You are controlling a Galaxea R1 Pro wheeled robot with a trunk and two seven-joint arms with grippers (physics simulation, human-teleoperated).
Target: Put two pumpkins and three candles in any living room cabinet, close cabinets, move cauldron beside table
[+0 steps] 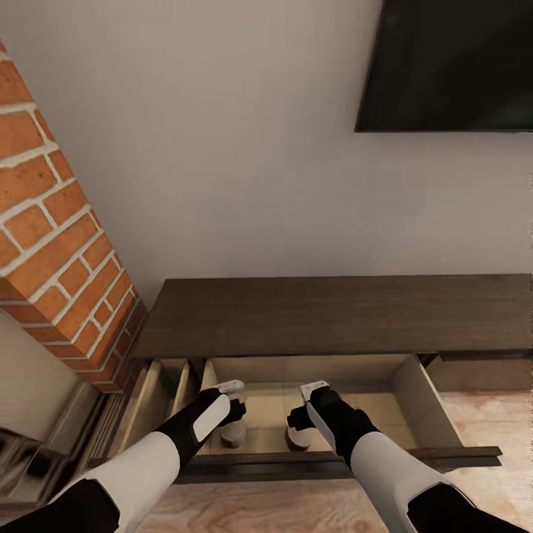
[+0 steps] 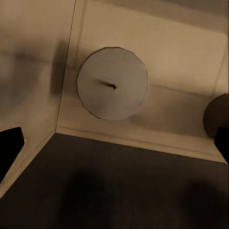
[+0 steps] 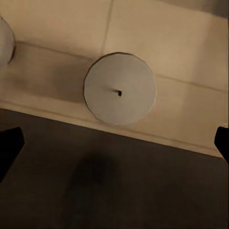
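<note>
The dark-brown cabinet [image 1: 333,314] has a wide drawer [image 1: 418,396] pulled out, showing its tan inside. Two cream candles stand upright in it near the front wall. My left gripper [image 1: 235,409] hovers open just above the left candle [image 1: 232,437], whose round top and wick face the left wrist camera [image 2: 113,83]. My right gripper [image 1: 297,416] hangs open over the right candle [image 1: 297,440] [image 3: 119,88]. Both pairs of fingertips [image 2: 9,143] [image 3: 9,143] are spread wide and hold nothing. The pumpkins and the third candle are out of view.
A brick fireplace [image 1: 52,244] rises at the left, close to my left arm. A narrower drawer [image 1: 159,396] stands open beside the wide one. A dark screen [image 1: 451,66] hangs on the wall above. Wood floor [image 1: 481,422] lies to the right of the drawer.
</note>
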